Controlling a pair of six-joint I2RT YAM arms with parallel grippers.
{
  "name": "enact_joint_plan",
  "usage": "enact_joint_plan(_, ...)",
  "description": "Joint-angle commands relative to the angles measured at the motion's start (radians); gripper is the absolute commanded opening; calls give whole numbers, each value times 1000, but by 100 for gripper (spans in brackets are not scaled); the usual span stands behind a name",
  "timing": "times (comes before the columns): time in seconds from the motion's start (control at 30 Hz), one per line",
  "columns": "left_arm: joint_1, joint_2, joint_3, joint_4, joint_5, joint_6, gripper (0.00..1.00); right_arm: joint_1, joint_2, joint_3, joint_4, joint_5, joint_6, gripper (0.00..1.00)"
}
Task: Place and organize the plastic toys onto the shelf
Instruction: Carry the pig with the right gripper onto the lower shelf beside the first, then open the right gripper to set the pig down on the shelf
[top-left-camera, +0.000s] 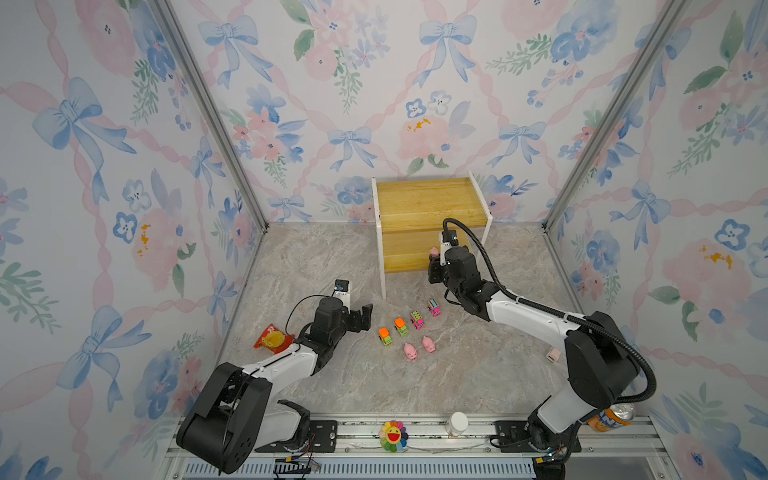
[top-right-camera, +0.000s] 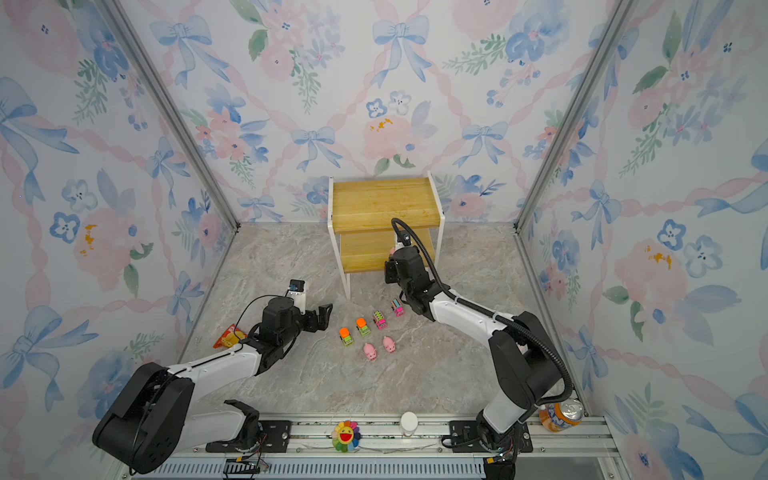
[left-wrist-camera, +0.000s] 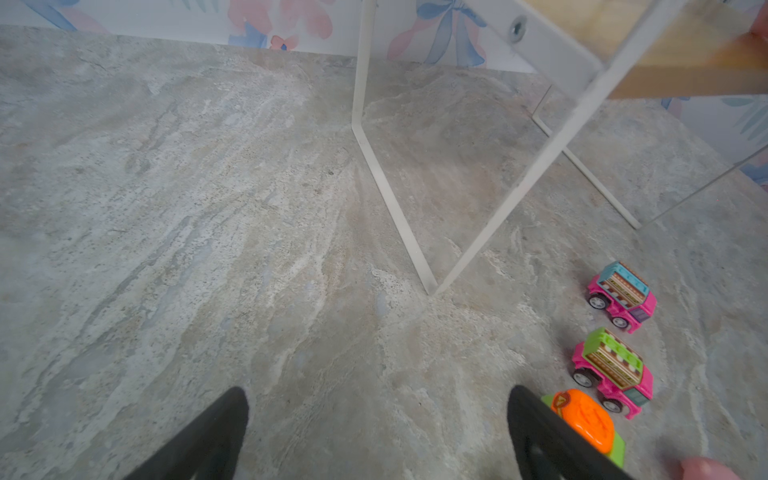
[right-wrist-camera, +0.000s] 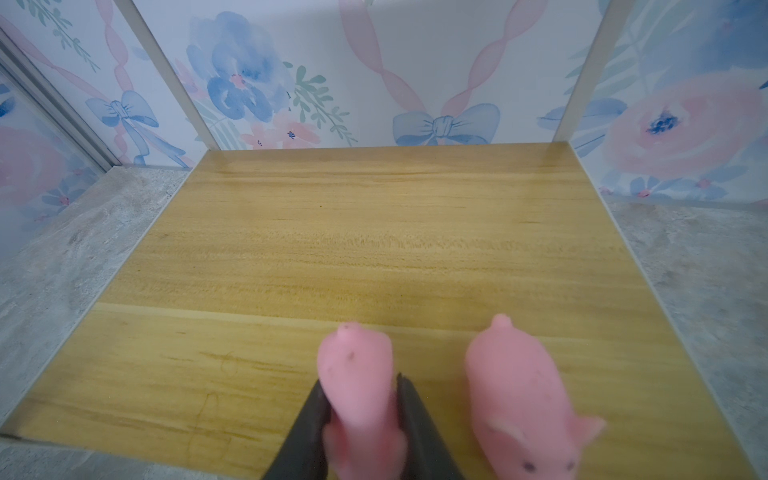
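My right gripper (right-wrist-camera: 360, 380) is shut on a pink pig (right-wrist-camera: 357, 374), just above the front of the shelf's lower board (right-wrist-camera: 374, 249). A second pig (right-wrist-camera: 515, 386) lies on that board beside it. In both top views the shelf (top-left-camera: 428, 199) (top-right-camera: 382, 203) stands at the back wall, with the right gripper (top-left-camera: 434, 259) at its lower tier. On the table lie two green cars (top-left-camera: 385, 336) (top-left-camera: 401, 326), two pink cars (top-left-camera: 417, 320) (top-left-camera: 434, 308) and two pigs (top-left-camera: 410, 351) (top-left-camera: 428, 344). My left gripper (top-left-camera: 365, 318) (left-wrist-camera: 378, 399) hangs open and empty, left of the cars.
An orange-red snack packet (top-left-camera: 272, 338) lies by the left arm. On the front rail sit a rainbow flower (top-left-camera: 392, 434), a white bottle (top-left-camera: 457, 424) and an orange can (top-left-camera: 613, 417). A small pale object (top-left-camera: 552, 354) lies near the right arm.
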Motion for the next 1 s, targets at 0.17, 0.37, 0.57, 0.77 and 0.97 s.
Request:
enact_joint_plan(0.17, 9, 9, 20, -1, 7, 12, 98, 22, 49, 43, -4, 12, -1, 29)
enact_joint_plan(0.37, 10, 8, 19, -2, 8, 12, 98, 24, 47, 34, -1, 22, -2, 31)
enact_joint_plan(0.57, 10, 9, 18, -2, 8, 12, 98, 27, 41, 30, -2, 31, -7, 34)
enact_joint_plan(0.77, 10, 9, 19, -2, 7, 12, 98, 29, 31, 23, -2, 37, -13, 36)
enact_joint_plan(0.97, 11, 11, 19, -2, 11, 12, 98, 31, 17, 11, 3, 39, -16, 38)
